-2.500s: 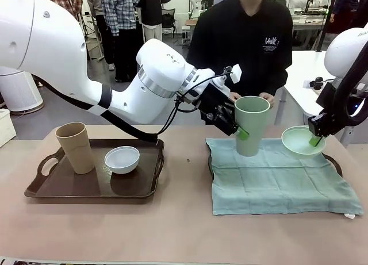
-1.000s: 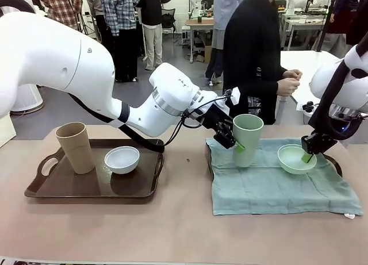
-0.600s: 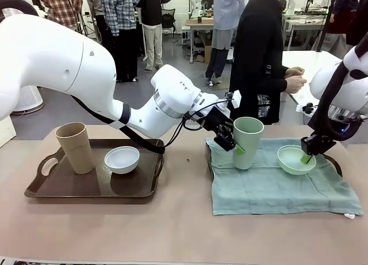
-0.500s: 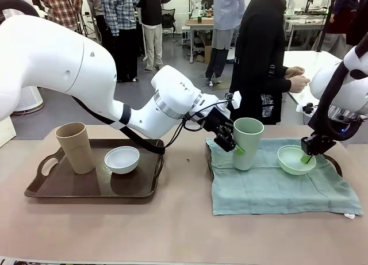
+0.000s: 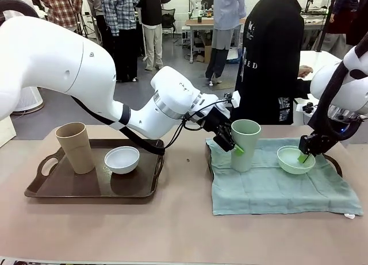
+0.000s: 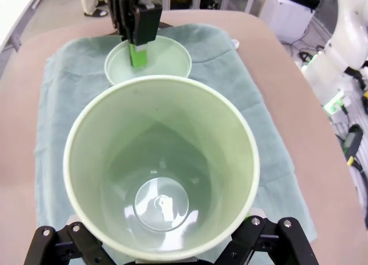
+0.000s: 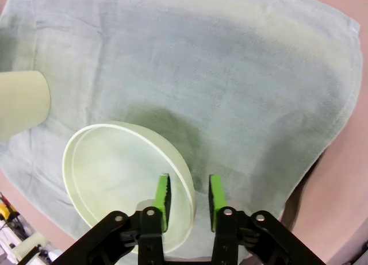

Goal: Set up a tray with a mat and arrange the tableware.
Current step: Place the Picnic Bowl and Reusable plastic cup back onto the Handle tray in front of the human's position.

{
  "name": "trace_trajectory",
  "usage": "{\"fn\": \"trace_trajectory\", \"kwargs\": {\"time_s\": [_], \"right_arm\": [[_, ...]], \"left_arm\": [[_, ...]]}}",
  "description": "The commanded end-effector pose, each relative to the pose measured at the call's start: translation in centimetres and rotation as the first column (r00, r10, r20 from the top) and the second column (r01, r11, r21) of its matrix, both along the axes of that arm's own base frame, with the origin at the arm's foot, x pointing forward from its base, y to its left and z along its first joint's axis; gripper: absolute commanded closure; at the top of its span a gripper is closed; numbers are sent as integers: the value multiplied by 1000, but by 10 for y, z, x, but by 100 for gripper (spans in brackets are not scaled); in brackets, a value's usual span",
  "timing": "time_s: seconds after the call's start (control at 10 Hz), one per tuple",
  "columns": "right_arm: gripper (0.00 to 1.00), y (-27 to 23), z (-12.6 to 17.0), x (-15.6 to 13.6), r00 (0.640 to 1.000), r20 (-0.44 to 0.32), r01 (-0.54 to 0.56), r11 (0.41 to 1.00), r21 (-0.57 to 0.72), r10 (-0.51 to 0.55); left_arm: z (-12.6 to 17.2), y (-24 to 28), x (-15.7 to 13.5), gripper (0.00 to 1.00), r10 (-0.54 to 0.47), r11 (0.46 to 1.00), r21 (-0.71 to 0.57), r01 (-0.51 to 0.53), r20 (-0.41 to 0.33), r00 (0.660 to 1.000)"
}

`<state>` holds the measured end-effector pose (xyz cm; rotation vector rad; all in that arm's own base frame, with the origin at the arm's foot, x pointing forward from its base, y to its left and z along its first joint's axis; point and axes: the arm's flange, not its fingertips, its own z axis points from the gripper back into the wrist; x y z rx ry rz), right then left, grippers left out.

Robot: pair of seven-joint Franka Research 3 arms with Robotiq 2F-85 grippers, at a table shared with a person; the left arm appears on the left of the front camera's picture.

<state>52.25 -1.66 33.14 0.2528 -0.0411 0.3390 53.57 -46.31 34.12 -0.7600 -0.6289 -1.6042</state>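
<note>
Two white robot arms work across a tan worktop [image 5: 172, 230] – one at a cup, one at a bowl. Right of centre in the front view, the pale green cup [image 5: 245, 144] stands upright on the green cloth mat [image 5: 276, 187], which is draped over a dark tray [image 5: 336, 164]. The left gripper [image 5: 234, 145] sits at the cup's side with a green pad just beside the wall. The left wrist view looks straight down into the cup, and those jaws are open, not clamped on it.

At the right edge, the pale green bowl [image 5: 294, 160] rests on the mat near the cup, the two apart. The right gripper [image 7: 188, 199] straddles its rim, one pad inside and one outside. We see a gap at the outer pad, so the jaws stand released, not pinching.

On the second tray [image 5: 86, 187], at the left of the frame, wait the tan cup [image 5: 75, 148] and the white bowl [image 5: 122, 159], close but not touching. A person in black [image 5: 270, 58] stands at the far side.

We judge all four pieces light, stiff and smooth. The cups' taper could let pads slide, so a hold across the upper wall suits them – the bowls are best pinched at the rim. The soft mat may bunch and leave a tall cup unsteady.
</note>
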Motion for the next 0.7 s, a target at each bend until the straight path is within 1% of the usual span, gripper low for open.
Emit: {"fn": "trace_trajectory", "kwargs": {"time_s": [0.0,0.1,0.3,0.4,0.6], "right_arm": [[16,3,23,-12,997,54,54,998,-11,-53],[16,4,37,-20,995,90,51,999,-16,-49],[16,4,65,-33,989,143,41,999,2,-40],[16,3,77,-40,986,160,40,999,8,-41],[16,-4,101,-51,978,201,48,998,28,-52]], "left_arm": [[5,8,5,0,115,993,29,-113,-83,990],[5,14,5,0,137,990,43,-133,-121,983],[10,28,3,0,144,989,64,-135,-160,977],[14,35,0,0,146,988,80,-133,-174,974],[30,50,-15,0,154,980,156,-122,-213,965]]}}
